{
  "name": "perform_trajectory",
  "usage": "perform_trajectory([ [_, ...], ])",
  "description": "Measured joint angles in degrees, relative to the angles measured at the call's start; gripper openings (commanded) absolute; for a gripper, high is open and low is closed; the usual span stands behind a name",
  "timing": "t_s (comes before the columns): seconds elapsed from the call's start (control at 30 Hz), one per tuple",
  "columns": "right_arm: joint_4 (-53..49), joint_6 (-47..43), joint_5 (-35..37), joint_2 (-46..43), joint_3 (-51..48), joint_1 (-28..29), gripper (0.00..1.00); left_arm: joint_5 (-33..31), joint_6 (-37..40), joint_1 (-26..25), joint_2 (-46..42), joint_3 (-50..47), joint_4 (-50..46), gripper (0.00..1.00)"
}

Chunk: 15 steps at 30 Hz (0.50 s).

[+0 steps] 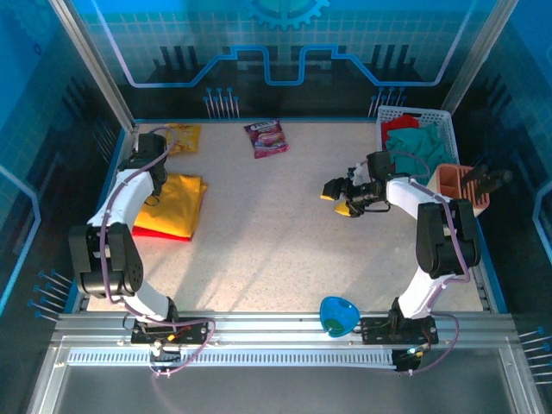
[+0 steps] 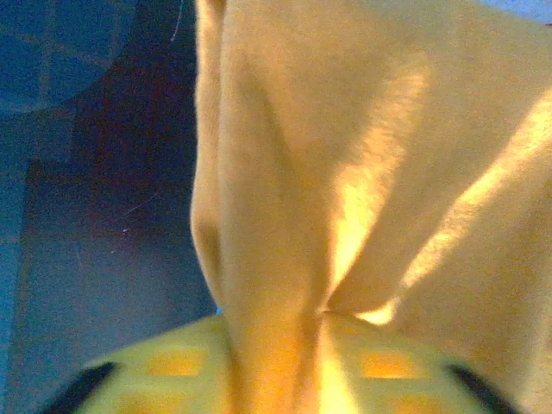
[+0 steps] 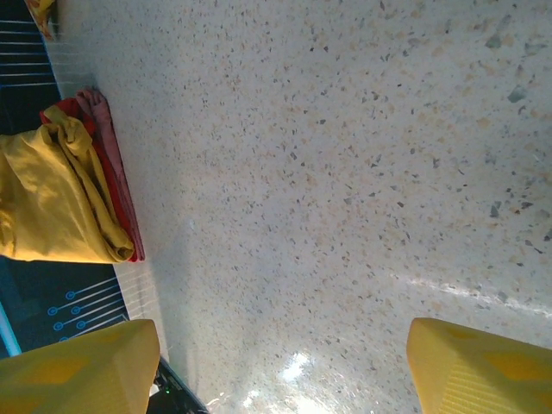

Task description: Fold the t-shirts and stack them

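Left gripper (image 2: 276,369): mustard-yellow t-shirt (image 1: 177,200) cloth runs down between its two fingers, gathered to a crease; whether the jaws clamp it or merely flank it cannot be told. Right gripper (image 3: 285,366): jaws wide apart, nothing between them, poised over bare table (image 1: 276,259) well apart from the garments.

Progress, as judged: the yellow shirt lies folded on the red t-shirt (image 1: 161,231) at the table's left side, so the stack appears largely made. What seems left is letting the cloth go and perhaps smoothing the upper layer. A white basket (image 1: 444,119) at the far right holds teal and red cloth; whether these belong to the task cannot be told.

Views compared: the left wrist view gives the cloth at the fingers but no layout. The top view gives the stack's position, the basket and two snack packets (image 1: 266,138). The right wrist view shows, side-on, the red layer under a rumpled yellow edge
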Motion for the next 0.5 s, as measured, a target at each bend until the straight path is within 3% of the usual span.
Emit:
perform_trajectory([
  [0.03,0.00,0.00,-0.07,0.00,-0.11,0.00,0.76,-0.33,-0.02,0.07,0.46,0.00,0.28,0.99],
  [0.5,-0.04,-0.92,0.26,-0.04,-0.20,0.00,0.81,1.86,-7.34,-2.03,1.16,0.26,-1.95,0.99],
])
